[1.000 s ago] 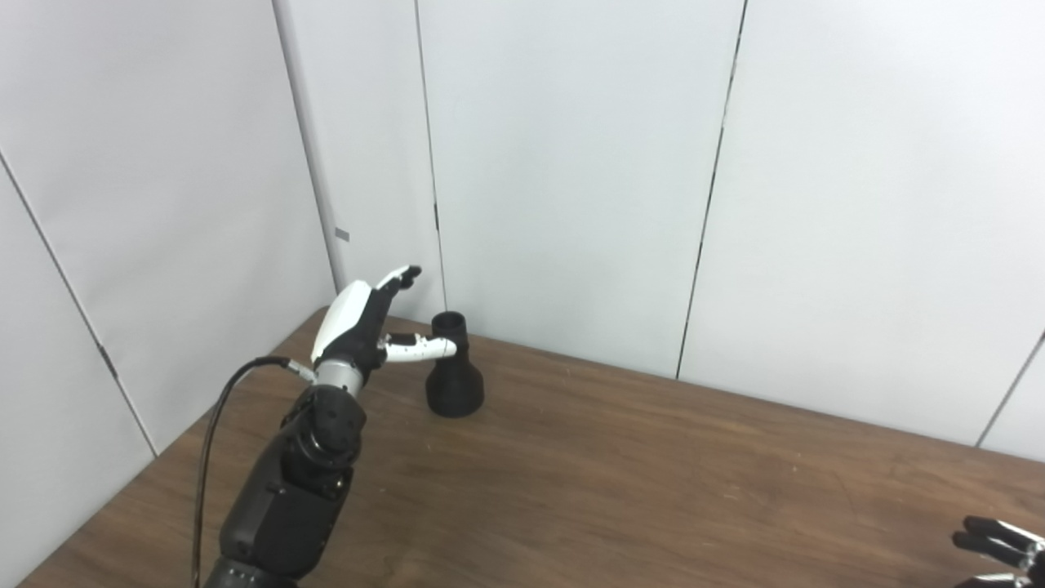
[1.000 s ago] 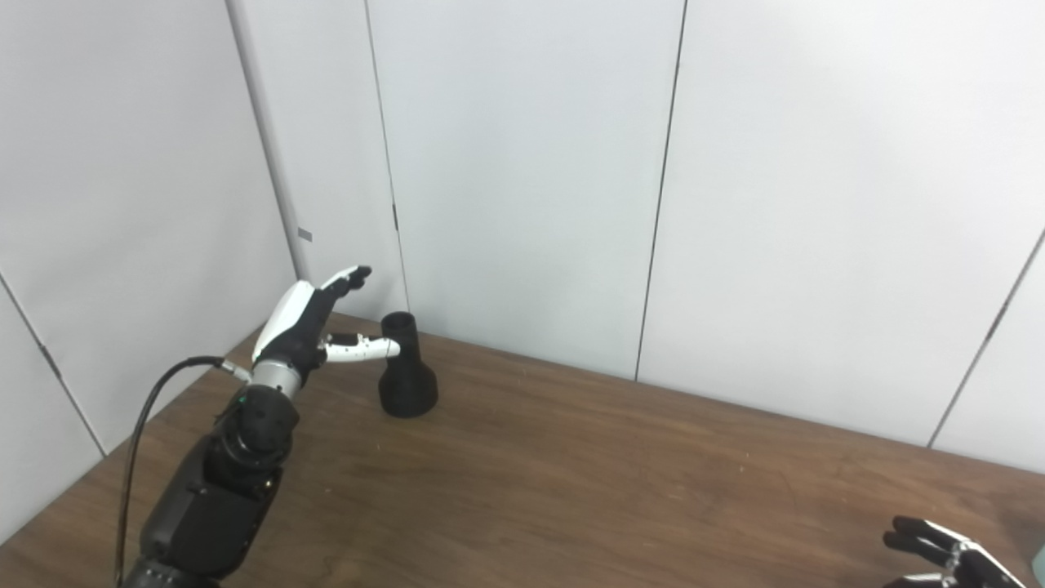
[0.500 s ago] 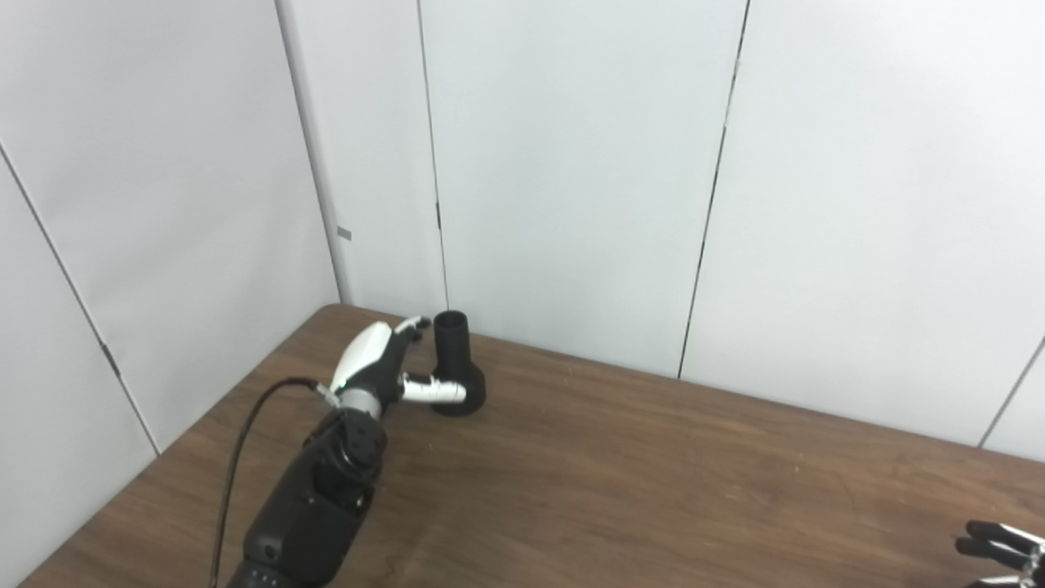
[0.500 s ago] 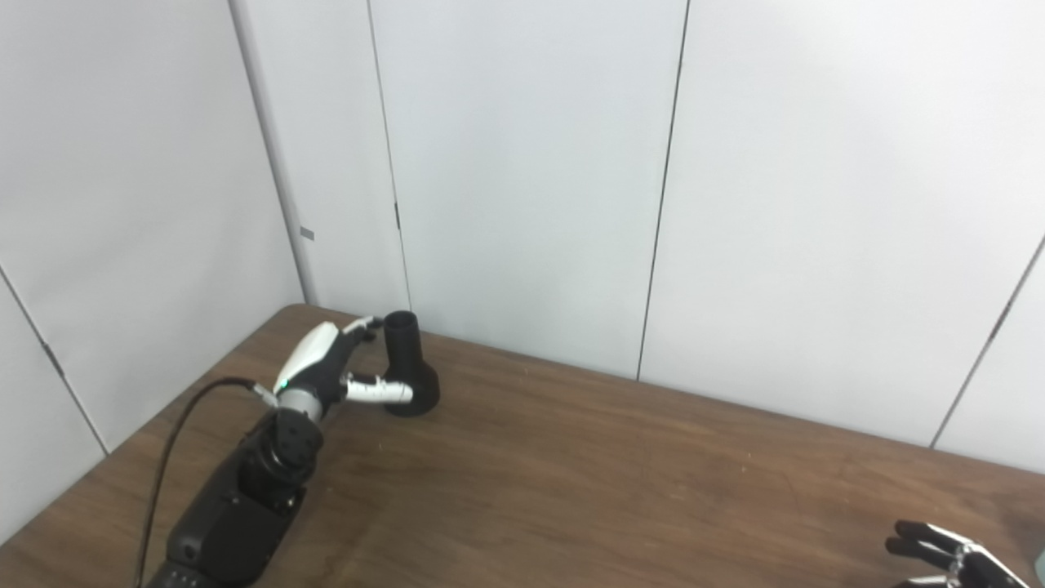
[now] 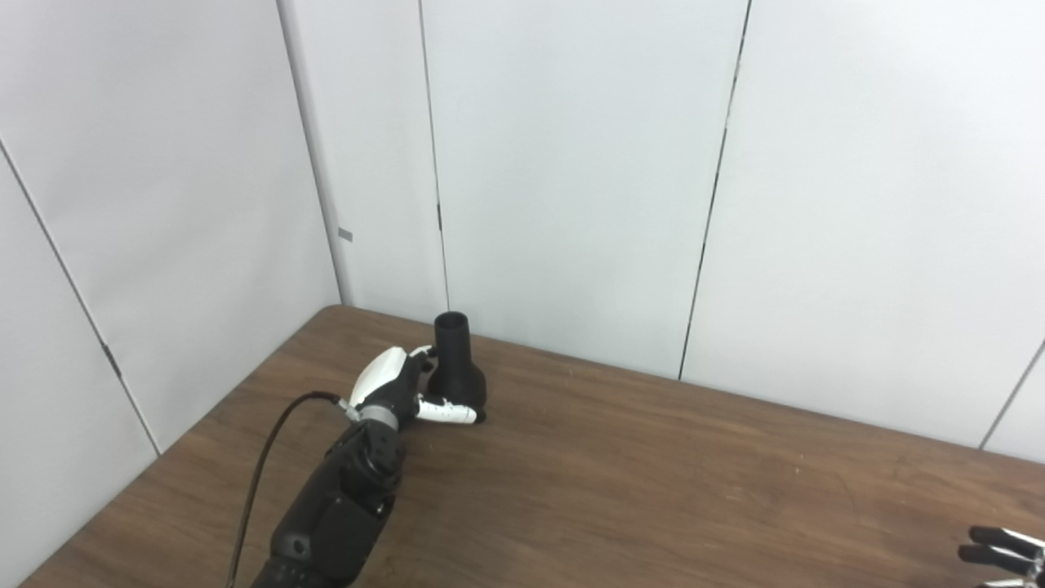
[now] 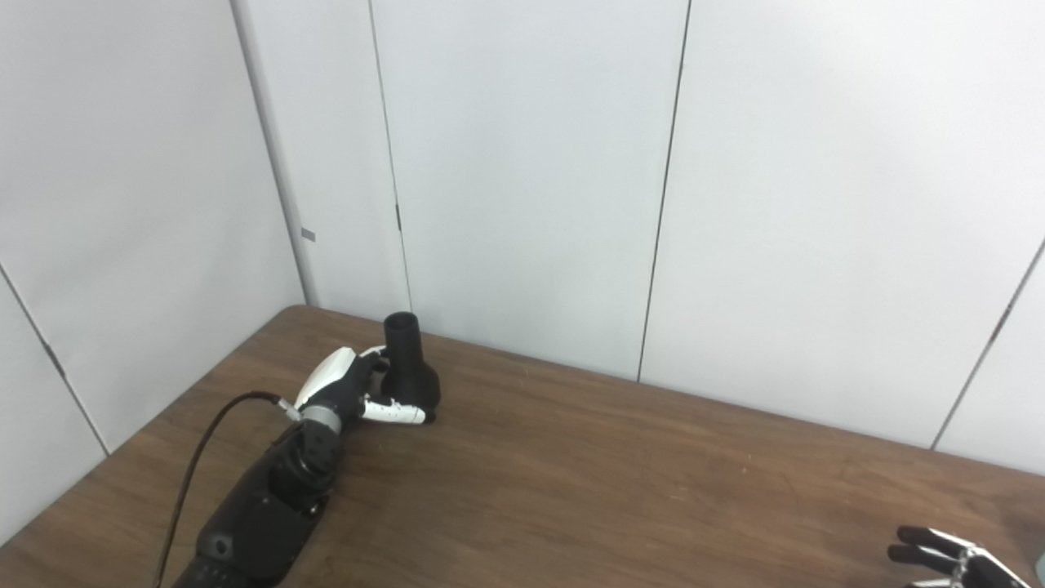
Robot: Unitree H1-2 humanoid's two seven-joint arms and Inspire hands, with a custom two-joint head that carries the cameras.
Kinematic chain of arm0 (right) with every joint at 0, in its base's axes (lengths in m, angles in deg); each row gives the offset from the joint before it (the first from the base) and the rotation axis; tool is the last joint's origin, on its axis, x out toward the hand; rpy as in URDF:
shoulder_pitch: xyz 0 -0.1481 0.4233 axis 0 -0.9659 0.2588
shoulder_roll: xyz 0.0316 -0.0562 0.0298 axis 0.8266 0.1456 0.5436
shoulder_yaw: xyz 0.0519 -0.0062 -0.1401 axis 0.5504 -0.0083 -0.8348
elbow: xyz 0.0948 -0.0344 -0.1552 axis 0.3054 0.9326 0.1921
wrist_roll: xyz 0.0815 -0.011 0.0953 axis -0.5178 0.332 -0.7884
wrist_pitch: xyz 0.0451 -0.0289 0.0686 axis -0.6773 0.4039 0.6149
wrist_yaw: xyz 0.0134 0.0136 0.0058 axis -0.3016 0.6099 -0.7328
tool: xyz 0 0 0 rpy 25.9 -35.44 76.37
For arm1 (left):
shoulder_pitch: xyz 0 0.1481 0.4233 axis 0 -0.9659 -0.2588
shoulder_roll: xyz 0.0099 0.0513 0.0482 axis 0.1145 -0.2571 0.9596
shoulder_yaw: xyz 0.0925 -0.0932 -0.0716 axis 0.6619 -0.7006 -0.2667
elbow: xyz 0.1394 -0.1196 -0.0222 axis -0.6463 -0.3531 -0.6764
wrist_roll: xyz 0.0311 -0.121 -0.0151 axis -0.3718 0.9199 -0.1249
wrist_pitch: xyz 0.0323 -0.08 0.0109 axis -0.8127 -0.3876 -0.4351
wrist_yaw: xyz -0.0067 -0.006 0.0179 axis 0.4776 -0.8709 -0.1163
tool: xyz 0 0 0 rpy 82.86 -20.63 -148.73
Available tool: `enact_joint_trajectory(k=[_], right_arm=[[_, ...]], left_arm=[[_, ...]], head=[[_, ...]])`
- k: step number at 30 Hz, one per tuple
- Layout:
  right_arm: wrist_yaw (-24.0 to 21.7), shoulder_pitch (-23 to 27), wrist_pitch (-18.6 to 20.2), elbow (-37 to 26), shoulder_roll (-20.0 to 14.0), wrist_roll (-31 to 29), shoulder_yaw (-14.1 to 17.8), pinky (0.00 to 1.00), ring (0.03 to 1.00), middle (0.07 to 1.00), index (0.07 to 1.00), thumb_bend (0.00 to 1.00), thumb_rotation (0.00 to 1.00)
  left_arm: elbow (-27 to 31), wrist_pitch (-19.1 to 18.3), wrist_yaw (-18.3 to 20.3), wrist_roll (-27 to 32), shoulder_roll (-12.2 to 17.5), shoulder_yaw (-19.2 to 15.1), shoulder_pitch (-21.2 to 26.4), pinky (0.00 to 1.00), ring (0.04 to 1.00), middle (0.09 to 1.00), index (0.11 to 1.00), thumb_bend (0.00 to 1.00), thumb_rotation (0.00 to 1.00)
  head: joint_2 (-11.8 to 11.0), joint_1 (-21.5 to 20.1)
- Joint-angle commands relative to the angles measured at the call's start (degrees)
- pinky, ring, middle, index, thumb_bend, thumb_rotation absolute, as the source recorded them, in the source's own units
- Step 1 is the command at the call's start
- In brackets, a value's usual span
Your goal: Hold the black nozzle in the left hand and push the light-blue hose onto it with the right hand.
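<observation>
Reaching hand: the left robot hand (image 5: 397,390) lies low over the brown desk (image 5: 620,490), its arm coming in from the bottom left with a black cable (image 5: 265,457) looping beside the forearm.
Nozzle: the black nozzle (image 5: 455,369) stands upright on the desk just to the right of the left robot hand, wide base down and narrow open neck up, close to the white wall panels (image 5: 571,163).
Contact: the white thumb (image 5: 445,412) stretches along the front of the nozzle's base, and the fingers (image 6: 374,353) curl toward its far side at the foot of the neck; the nozzle sits in the gap between them.
Left hand state: placed around the nozzle, which stands on the desk; whether the nozzle is firmly gripped or not gripped at all cannot be told.
Right hand: the right robot hand (image 6: 947,557) shows only as dark fingertips at the bottom right corner, well apart from the nozzle; the fingers are spread and hold nothing that can be seen.
Corner edge: a small grey-blue sliver (image 6: 1041,565) shows just right of the right robot hand; what it is cannot be told.
</observation>
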Motion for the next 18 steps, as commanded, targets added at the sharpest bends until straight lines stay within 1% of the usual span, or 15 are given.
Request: enact_joint_trajectory(k=[1,5,14,18], right_arm=[[-0.1,1.3,-2.1,-2.2,-1.0,0.0,0.2,0.32,0.459,0.628,0.643,0.61,0.0],[-0.2,1.1,-1.9,-2.4,-1.0,-0.1,0.2,0.32,0.458,0.627,0.64,0.62,0.0],[-0.2,0.5,-1.2,-3.7,-1.2,-0.2,0.4,0.32,0.457,0.626,0.639,0.62,0.0],[-0.1,0.3,-0.8,-4.3,-1.1,0.0,0.3,0.32,0.458,0.625,0.637,0.62,0.0]], left_arm=[[-0.7,0.9,-1.9,-0.8,2.1,0.1,3.3,0.97,0.92,0.866,0.905,0.93,0.3],[-3.0,1.0,-2.2,-0.4,2.4,0.7,4.3,1.0,0.923,0.865,0.905,0.92,0.29],[-4.1,1.7,-2.8,0.9,1.9,1.4,5.2,1.0,0.906,0.852,0.89,0.91,0.28],[-5.0,2.8,-3.0,1.3,1.9,1.6,5.1,1.0,0.9,0.848,0.884,0.91,0.27]], head=[[0.0,-0.3],[0.4,-0.5],[1.1,-0.9],[1.4,-0.9]])
